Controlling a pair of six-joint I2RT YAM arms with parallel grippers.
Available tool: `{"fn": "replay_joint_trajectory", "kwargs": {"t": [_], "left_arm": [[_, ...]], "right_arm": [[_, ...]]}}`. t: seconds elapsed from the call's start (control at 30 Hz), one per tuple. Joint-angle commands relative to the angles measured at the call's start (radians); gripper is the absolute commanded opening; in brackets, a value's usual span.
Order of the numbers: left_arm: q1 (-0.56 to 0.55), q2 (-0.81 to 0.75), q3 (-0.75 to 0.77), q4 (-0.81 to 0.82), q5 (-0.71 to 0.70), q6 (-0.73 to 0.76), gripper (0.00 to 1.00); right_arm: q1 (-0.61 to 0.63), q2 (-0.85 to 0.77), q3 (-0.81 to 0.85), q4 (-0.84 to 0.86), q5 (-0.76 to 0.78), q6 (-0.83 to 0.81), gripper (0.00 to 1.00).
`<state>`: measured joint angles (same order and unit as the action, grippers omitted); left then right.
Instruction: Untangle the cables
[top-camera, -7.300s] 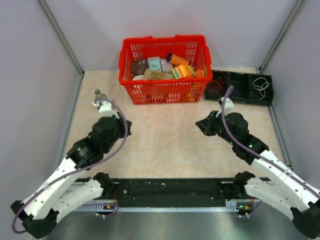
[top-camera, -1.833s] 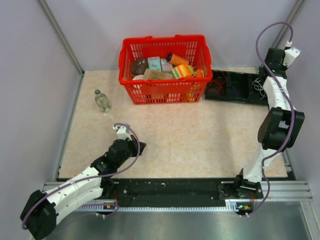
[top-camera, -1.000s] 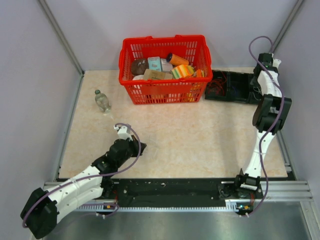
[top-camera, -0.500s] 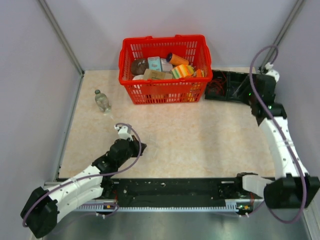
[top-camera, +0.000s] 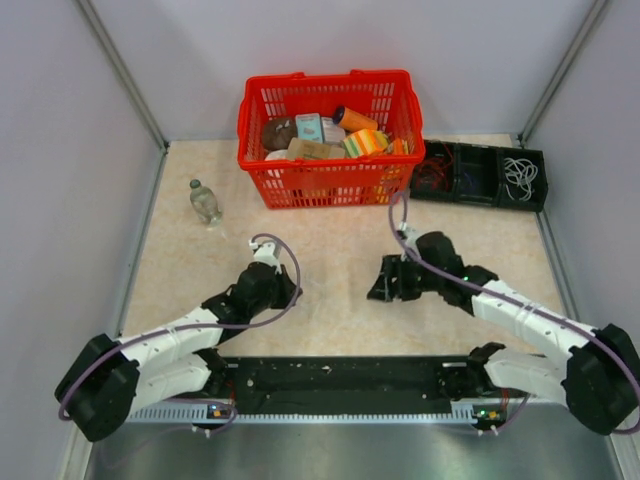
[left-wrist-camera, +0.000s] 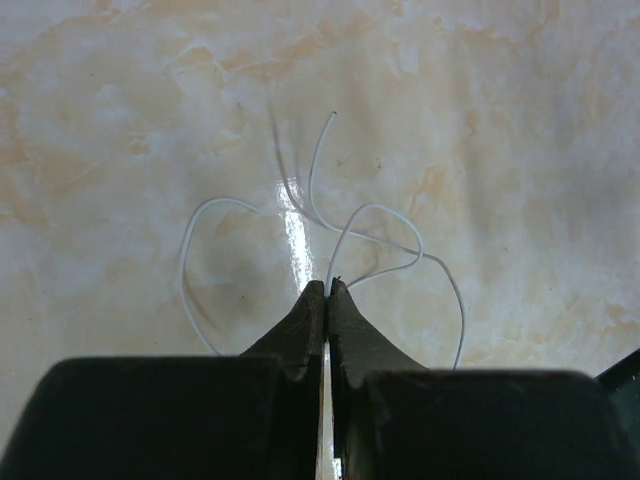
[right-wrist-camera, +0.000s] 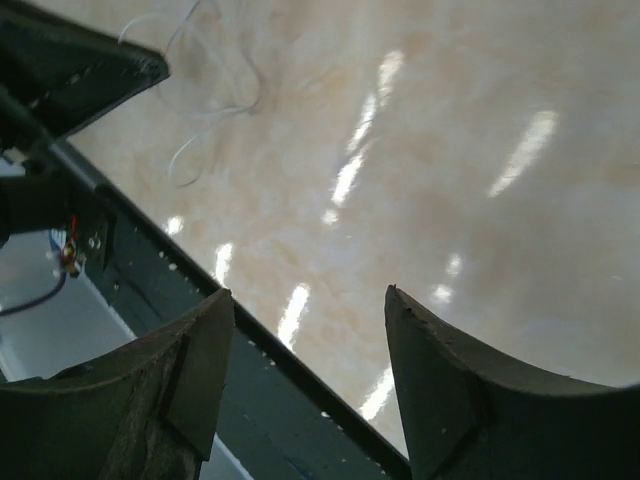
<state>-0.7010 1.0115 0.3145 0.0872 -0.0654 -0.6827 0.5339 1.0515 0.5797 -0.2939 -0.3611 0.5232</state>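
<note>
Left gripper (left-wrist-camera: 327, 290): its jaws are pressing tightly together, and a strand of the white cables is running right into the tips, pinched there. It is hanging low over the table (top-camera: 340, 235), at about 7 o'clock from the table's middle.
White cables (left-wrist-camera: 345, 232): thin loops are spreading out from the left fingertips toward 12 o'clock in the left wrist view, with one free end pointing to 12 o'clock. Whether every loop is touching the surface cannot be told.
Right gripper (right-wrist-camera: 308, 295): its jaws are standing spread apart with nothing between them. It is hovering over bare table at 3 o'clock from the left gripper, near it but apart.
Right wrist view: the white loops are showing at 11 o'clock, beside the left gripper's dark finger.
Black tray (top-camera: 480, 160): it is sitting at 2 o'clock, just beside the red basket (top-camera: 325, 78). It is holding a white coil (top-camera: 518, 175) in its right end and reddish wires (top-camera: 432, 172) in its left end.
Bottle (top-camera: 204, 201): it is sitting at 10 o'clock, well apart from both grippers.
</note>
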Motion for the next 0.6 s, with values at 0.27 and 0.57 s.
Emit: {"fn": "replay_joint_trajectory", "kwargs": {"t": [0.27,0.57], "left_arm": [[0.003,-0.022,0.017,0.006,-0.016,-0.003,0.39],[0.003,-0.186,-0.075,0.026,-0.056,-0.024,0.55]], "right_arm": [[0.288,0.353,0.019,0.625,-0.019,0.237,0.58],[0.334,0.527,0.143,0.642,0.005,0.164,0.62]]}}
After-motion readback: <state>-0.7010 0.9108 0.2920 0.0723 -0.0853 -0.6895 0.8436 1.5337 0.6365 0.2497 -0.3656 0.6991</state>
